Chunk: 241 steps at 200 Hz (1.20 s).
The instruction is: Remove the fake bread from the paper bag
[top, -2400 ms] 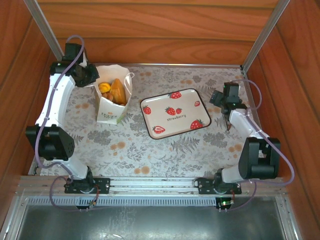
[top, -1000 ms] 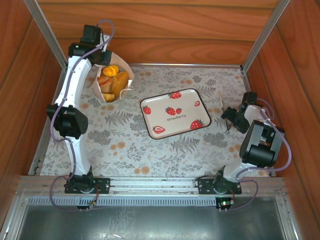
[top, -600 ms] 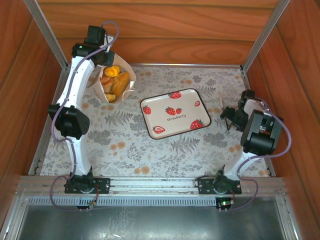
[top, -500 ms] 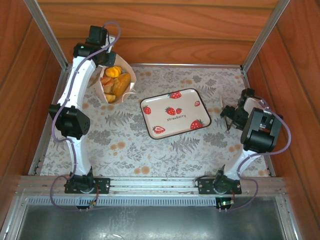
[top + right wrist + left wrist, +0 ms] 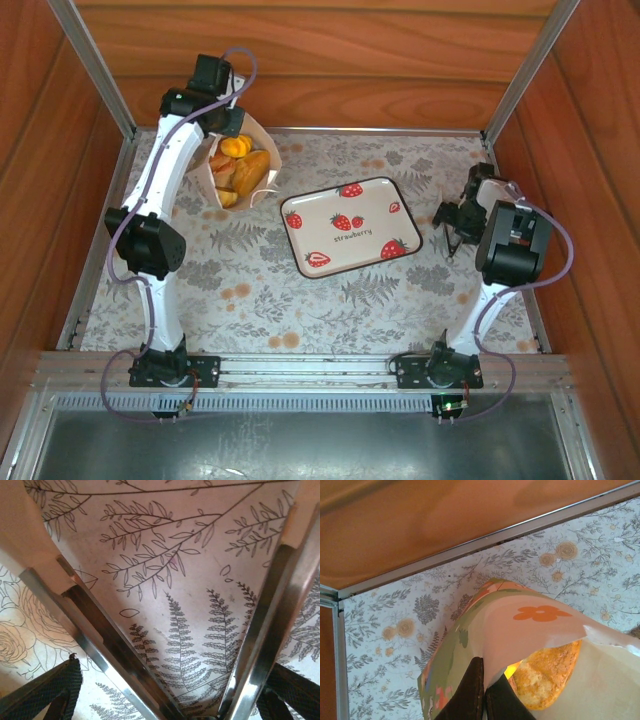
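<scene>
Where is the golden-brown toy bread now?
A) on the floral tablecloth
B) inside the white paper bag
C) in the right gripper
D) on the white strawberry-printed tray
B: the golden-brown toy bread lies inside the white paper bag, whose rim the left gripper pinches.

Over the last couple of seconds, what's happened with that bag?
The left gripper, pinching the bag by its rim, has carried it toward the far wall and tipped it over at an angle. The right arm has folded up near the table's right edge. The bread is still inside the bag, and the tray hasn't moved.
</scene>
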Each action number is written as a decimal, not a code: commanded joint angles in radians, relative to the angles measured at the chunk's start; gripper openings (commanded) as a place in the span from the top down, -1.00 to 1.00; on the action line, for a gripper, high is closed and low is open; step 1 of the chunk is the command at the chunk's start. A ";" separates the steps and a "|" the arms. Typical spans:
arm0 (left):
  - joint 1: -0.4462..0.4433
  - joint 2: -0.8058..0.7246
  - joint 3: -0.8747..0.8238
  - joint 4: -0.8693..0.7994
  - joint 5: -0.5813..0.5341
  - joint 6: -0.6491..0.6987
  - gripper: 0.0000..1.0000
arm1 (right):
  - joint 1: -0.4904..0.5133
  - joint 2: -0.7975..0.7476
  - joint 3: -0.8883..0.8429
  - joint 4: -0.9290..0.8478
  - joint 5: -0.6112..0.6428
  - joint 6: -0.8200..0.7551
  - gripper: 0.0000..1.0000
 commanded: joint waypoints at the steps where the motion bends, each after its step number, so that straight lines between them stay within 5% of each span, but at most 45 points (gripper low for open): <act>1: -0.004 0.005 0.032 0.021 -0.018 -0.008 1.00 | 0.023 0.028 0.019 -0.017 -0.008 -0.052 -0.74; 58: -0.003 0.004 0.029 0.021 -0.013 -0.013 1.00 | 0.079 0.084 0.091 0.000 -0.017 -0.144 -0.20; 111: -0.004 0.001 0.041 0.020 -0.004 -0.016 1.00 | 0.135 0.147 0.197 -0.002 -0.004 -0.243 -0.05; 130: -0.004 0.004 0.047 0.021 0.001 -0.019 1.00 | 0.136 0.163 0.218 0.001 0.020 -0.249 -0.14; 165: -0.003 0.015 0.063 0.020 0.011 -0.027 1.00 | 0.132 0.186 0.225 0.043 0.041 -0.234 -0.60; 241: -0.003 0.018 0.068 0.020 0.019 -0.031 1.00 | 0.124 0.217 0.254 0.040 0.015 -0.193 -0.80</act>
